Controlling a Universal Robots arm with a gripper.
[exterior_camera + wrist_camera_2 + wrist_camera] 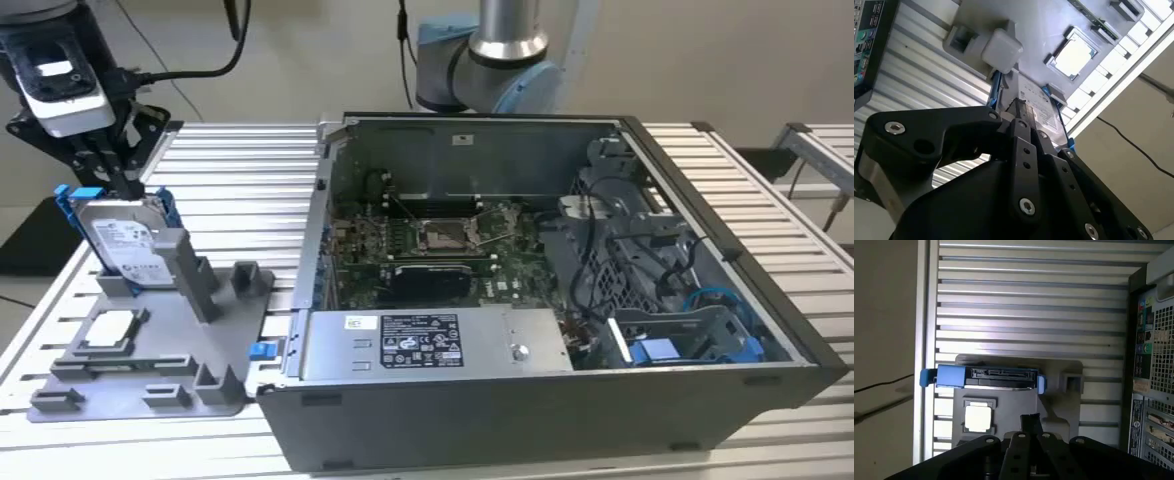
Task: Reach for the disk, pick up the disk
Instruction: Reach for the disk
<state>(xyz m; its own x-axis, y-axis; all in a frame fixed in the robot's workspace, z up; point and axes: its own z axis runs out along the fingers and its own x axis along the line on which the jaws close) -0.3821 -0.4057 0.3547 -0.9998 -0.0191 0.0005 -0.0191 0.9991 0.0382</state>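
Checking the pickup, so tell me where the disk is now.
The disk stands on edge in the grey holder at the exterior view's left, beside the open computer case, with the gripper close above its top edge.

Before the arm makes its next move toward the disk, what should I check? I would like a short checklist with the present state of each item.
1. Disk stands upright in the grey holder: ok.
2. Gripper is right above the disk's top edge in the exterior view: ok.
3. Gripper touching the disk: cannot tell.
4. White chip piece lies flat in the holder, apart from the disk: ok.
5. Open computer case stands apart from the gripper, toward the exterior view's right: ok.
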